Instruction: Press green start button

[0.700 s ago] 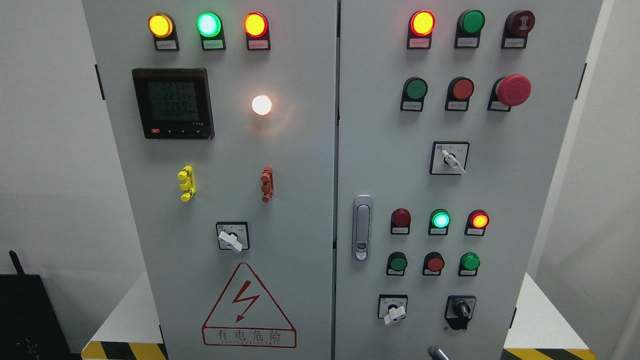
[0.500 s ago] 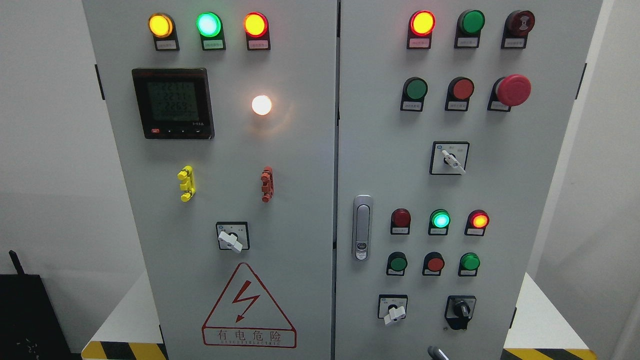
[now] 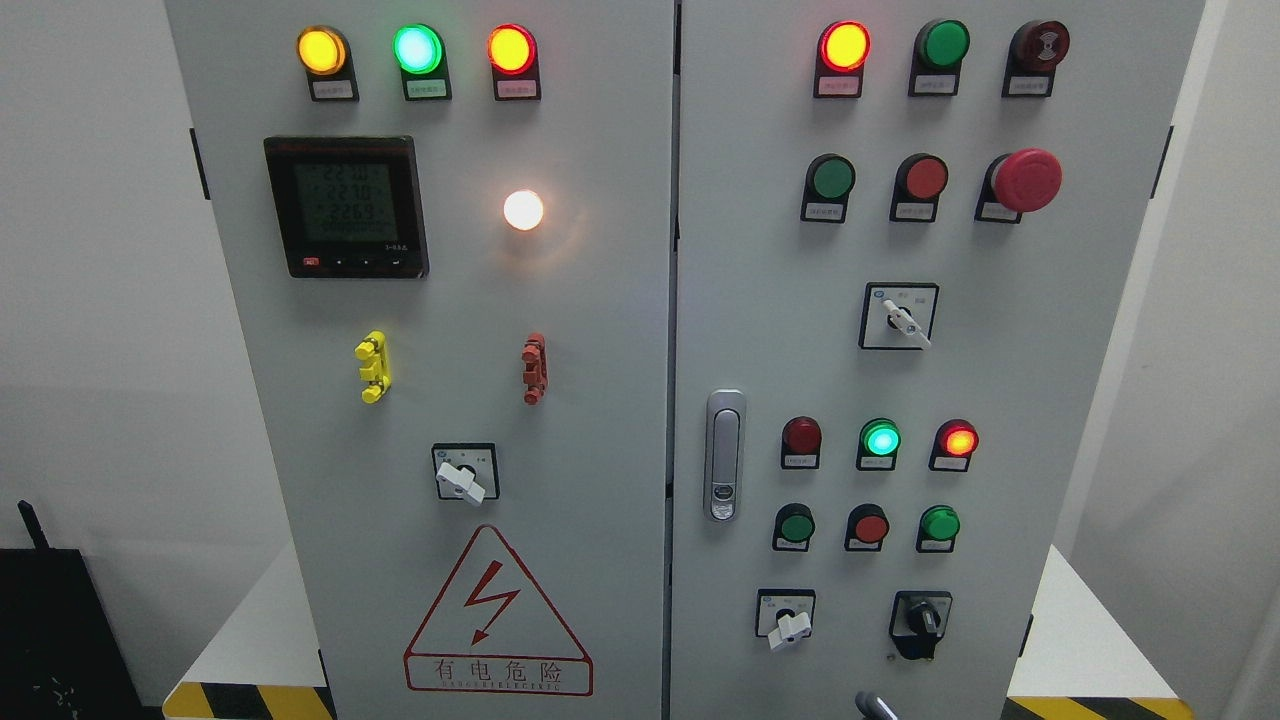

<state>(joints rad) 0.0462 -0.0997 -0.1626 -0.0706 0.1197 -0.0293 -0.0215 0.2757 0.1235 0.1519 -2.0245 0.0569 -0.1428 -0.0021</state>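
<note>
Hand first: all I get is a small grey tip (image 3: 873,706) poking up at the bottom edge, right of centre. I cannot tell whether it is a finger, or whether the fingers are spread or curled. It sits low on the grey cabinet (image 3: 600,300), well below every button.

Now the task's thing, on the right door. I see a top green button (image 3: 944,43) in the uppermost row, just right of a lit red-ringed lamp (image 3: 845,46). One row down there's an upper green button (image 3: 832,178), with a red button (image 3: 925,178) beside it and a red mushroom button (image 3: 1027,180) past that. Lower down, a lit green lamp (image 3: 881,439) glows. Under it runs a row with a lower-left green button (image 3: 797,525), a small red button (image 3: 870,527) and a lower-right green button (image 3: 940,523). The labels are too small for me to read, so I cannot say which green one is start.

The door handle (image 3: 725,455) stands upright left of that lower cluster. On the left door, the meter (image 3: 346,207) shows digits and the warning triangle (image 3: 497,615) sits near the bottom.
</note>
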